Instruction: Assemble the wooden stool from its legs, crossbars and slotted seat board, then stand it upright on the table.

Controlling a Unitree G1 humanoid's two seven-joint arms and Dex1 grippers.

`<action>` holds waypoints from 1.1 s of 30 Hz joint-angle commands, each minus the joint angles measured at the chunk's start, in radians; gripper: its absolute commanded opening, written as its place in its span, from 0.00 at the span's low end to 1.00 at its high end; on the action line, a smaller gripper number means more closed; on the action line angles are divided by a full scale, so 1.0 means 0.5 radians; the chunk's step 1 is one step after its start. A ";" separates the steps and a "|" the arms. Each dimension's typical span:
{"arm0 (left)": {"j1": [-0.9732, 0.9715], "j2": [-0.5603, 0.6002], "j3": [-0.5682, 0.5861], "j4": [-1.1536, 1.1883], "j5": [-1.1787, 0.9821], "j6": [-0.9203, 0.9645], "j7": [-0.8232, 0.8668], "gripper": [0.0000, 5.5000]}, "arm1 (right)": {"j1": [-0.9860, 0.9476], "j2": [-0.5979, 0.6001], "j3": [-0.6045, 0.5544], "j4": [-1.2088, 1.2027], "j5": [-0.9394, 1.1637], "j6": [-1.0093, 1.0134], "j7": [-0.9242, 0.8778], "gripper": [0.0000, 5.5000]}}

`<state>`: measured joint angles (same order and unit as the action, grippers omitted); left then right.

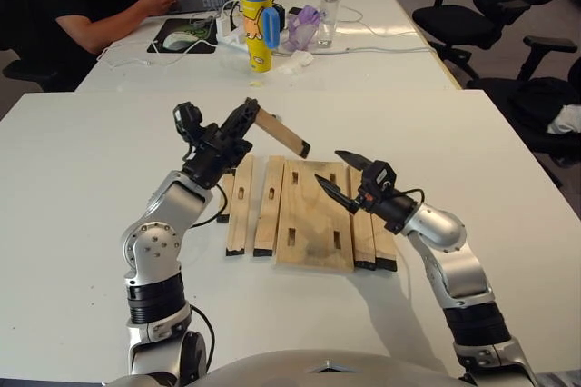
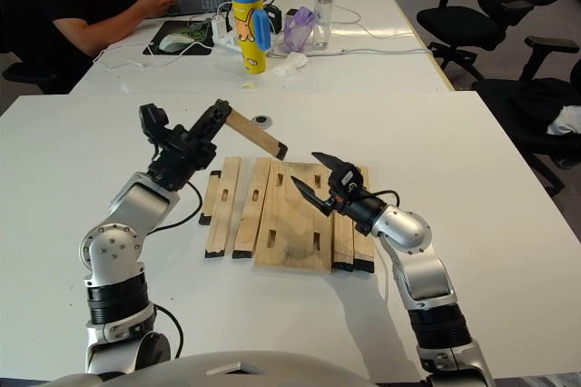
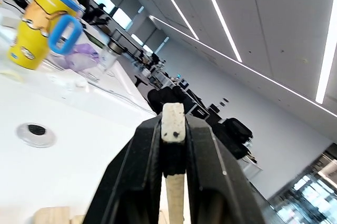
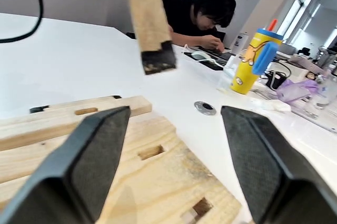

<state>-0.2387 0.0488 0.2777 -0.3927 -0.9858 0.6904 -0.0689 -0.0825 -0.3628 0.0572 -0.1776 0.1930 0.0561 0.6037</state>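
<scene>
The slotted seat board (image 1: 313, 223) lies flat on the white table (image 1: 82, 160), with two narrower slotted slats (image 1: 240, 210) side by side just to its left and more wooden pieces (image 1: 374, 243) against its right edge. One wooden bar (image 1: 283, 133) is up in the air above the far end of these parts, tilted, its dark lower end clear of the wood. The left gripper (image 1: 250, 115) is clamped on its upper end. The right gripper (image 1: 339, 175) hovers over the seat board, jaws spread wide and holding nothing. A yellow cup (image 1: 257, 28) and a bottle (image 1: 329, 1) stand on the next table beyond.
</scene>
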 commanded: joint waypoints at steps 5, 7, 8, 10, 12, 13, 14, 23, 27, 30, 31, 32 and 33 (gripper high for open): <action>0.423 -0.023 -0.074 -0.256 0.054 0.053 0.292 0.08 | -0.130 0.096 -0.318 0.186 0.069 0.237 -0.406 0.57; 0.457 -0.019 -0.112 -0.220 0.088 0.054 0.299 0.08 | -0.169 0.127 -0.371 0.218 0.121 0.301 -0.464 0.57; 0.460 -0.022 -0.128 -0.198 0.114 0.046 0.309 0.08 | -0.189 0.139 -0.389 0.230 0.133 0.324 -0.485 0.57; 0.455 -0.032 -0.144 -0.155 0.161 0.025 0.330 0.08 | -0.213 0.144 -0.387 0.241 0.130 0.344 -0.502 0.57; 0.443 -0.036 -0.152 -0.115 0.198 0.002 0.327 0.08 | -0.220 0.148 -0.373 0.232 0.126 0.356 -0.506 0.57; 0.435 -0.039 -0.155 -0.092 0.220 -0.016 0.322 0.08 | -0.222 0.151 -0.366 0.227 0.126 0.362 -0.506 0.57; 0.427 -0.043 -0.157 -0.074 0.233 -0.030 0.315 0.08 | -0.224 0.155 -0.362 0.225 0.126 0.366 -0.506 0.57; 0.396 -0.073 -0.225 0.081 0.373 -0.147 0.242 0.08 | -0.226 0.176 -0.305 0.218 0.123 0.388 -0.495 0.57; 0.392 -0.048 -0.232 0.102 0.461 -0.159 0.254 0.08 | -0.232 0.174 -0.297 0.218 0.124 0.400 -0.485 0.57; 0.376 -0.008 -0.222 0.109 0.511 -0.137 0.258 0.08 | -0.218 0.167 -0.283 0.223 0.103 0.400 -0.483 0.57; 0.370 0.002 -0.217 0.113 0.519 -0.132 0.256 0.08 | -0.209 0.167 -0.277 0.224 0.095 0.397 -0.484 0.57; 0.365 0.011 -0.214 0.117 0.525 -0.125 0.252 0.08 | -0.201 0.170 -0.272 0.221 0.093 0.396 -0.483 0.57; 0.360 0.014 -0.212 0.122 0.528 -0.120 0.250 0.08 | -0.195 0.172 -0.265 0.217 0.091 0.396 -0.484 0.57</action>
<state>-0.0487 0.0392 0.1651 -0.3505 -0.7427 0.6121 0.0521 -0.1817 -0.2776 -0.0861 -0.0648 0.2453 0.2454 0.3600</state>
